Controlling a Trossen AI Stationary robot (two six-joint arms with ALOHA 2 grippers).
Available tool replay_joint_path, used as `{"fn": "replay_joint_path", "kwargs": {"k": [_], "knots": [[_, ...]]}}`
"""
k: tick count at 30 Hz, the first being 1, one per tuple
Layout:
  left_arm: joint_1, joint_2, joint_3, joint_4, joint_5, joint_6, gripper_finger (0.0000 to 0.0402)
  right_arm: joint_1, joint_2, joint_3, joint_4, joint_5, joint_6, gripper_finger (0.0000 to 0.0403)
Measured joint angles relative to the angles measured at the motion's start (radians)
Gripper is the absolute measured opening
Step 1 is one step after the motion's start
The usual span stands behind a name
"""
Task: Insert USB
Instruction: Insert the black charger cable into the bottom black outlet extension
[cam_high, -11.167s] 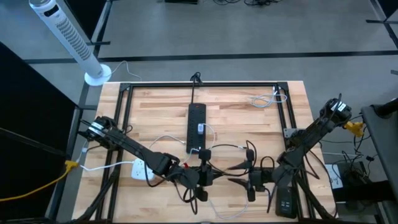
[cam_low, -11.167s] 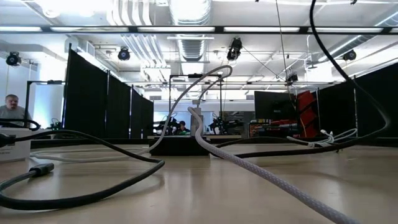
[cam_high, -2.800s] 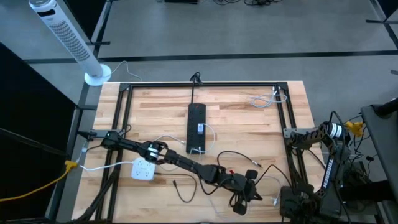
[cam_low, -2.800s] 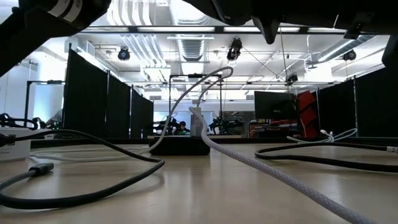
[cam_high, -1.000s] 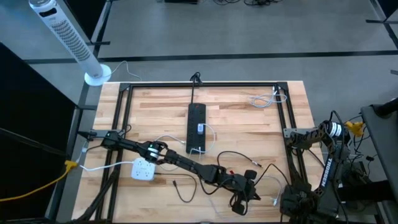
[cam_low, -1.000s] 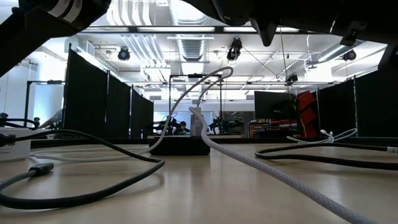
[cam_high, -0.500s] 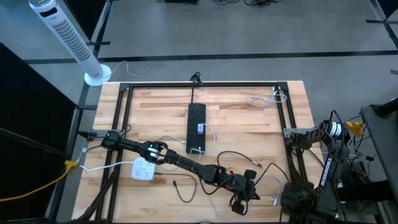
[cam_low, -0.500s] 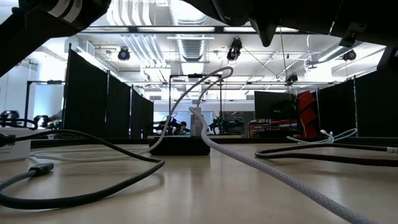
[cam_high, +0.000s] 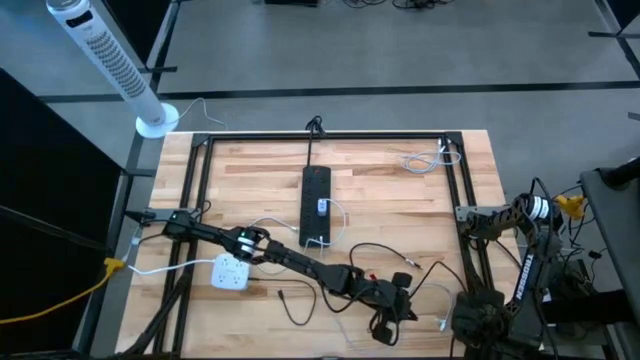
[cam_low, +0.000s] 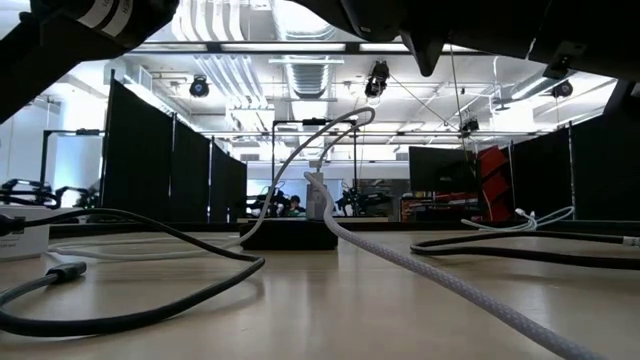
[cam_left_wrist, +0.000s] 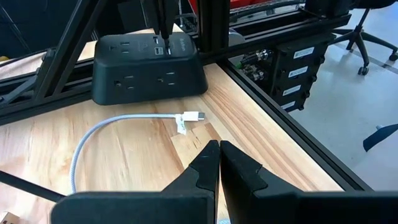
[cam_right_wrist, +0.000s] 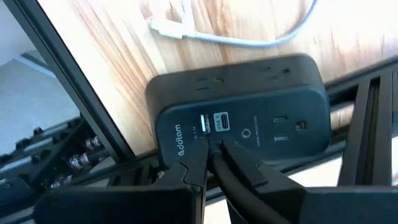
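A black power hub (cam_right_wrist: 239, 124) stands at the table's near right corner, its USB ports on top. My right gripper (cam_right_wrist: 213, 163) hangs over it, pointing down, shut on a black USB plug. In the left wrist view its fingers (cam_left_wrist: 163, 25) come down onto the hub (cam_left_wrist: 146, 59). My left gripper (cam_left_wrist: 219, 146) is shut on nothing and hovers just left of the hub, near a white cable's plug (cam_left_wrist: 189, 117) lying on the wood. In the high view the left gripper (cam_high: 398, 318) is near the front edge, and the right arm (cam_high: 470, 320) covers the hub. My right gripper pinches the black USB plug (cam_right_wrist: 213, 147) between its two fingers, coming from above and pointing down. The plug's tip meets the hub's top face just beside the USB ports (cam_right_wrist: 211, 122); whether it sits in a port I cannot tell. Its black cable (cam_right_wrist: 233, 186) runs back between the fingers.
A long black power strip (cam_high: 316, 205) lies mid-table with a white cable plugged in. A white power cube (cam_high: 228, 272) sits at the near left. Loose black cables (cam_high: 390, 255) cross the front. A coiled white cable (cam_high: 425, 160) lies at the far right. Black frame rails (cam_high: 460, 200) edge the table.
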Motion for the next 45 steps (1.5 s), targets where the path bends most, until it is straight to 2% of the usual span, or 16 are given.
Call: {"fn": "replay_joint_path", "kwargs": {"k": [26, 30, 34, 45], "knots": [[0.0, 0.0, 0.0, -0.013, -0.023, 0.008, 0.0, -0.001, 0.003, -0.004, 0.011, 0.282, -0.046, 0.0017], [0.0, 0.0, 0.0, -0.013, -0.023, 0.008, 0.0, -0.001, 0.003, -0.004, 0.009, 0.29, -0.044, 0.0017], [0.0, -0.001, 0.0, -0.014, -0.023, 0.008, 0.0, 0.005, 0.003, 0.0, 0.006, 0.336, -0.021, 0.0017], [0.0, -0.002, 0.0, -0.022, -0.023, 0.018, 0.0, 0.06, 0.009, -0.006, 0.006, 0.366, 0.163, 0.0017]]}}
